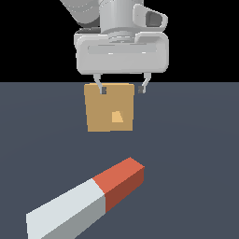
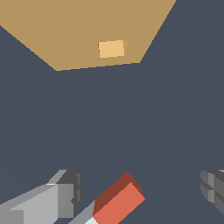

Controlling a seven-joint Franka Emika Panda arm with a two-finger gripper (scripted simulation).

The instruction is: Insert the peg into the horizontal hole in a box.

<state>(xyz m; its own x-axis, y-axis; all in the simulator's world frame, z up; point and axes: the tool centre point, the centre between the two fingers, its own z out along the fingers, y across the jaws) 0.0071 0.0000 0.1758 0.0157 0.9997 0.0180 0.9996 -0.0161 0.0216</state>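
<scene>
1. Exterior view: the peg lies flat on the dark grey floor, nearer the camera than the box, with its red-orange end pointing toward the box and its white part running away from it. Peg and box are well apart.
2. The box stands upright on the floor; the hole, a lighter orange squarish opening, sits near the middle of the face turned toward the peg.
3. The gripper hangs above the floor, its 2 fingers spread wide and holding nothing; in this view the fingertips overlap the box's upper edge, so depth between them and the box cannot be judged.
4. Wrist view: the 2 fingers appear wide apart with the peg's red-orange end between them, touching neither.
5. Both views show open floor between the peg and the box; the hole faces the peg.
</scene>
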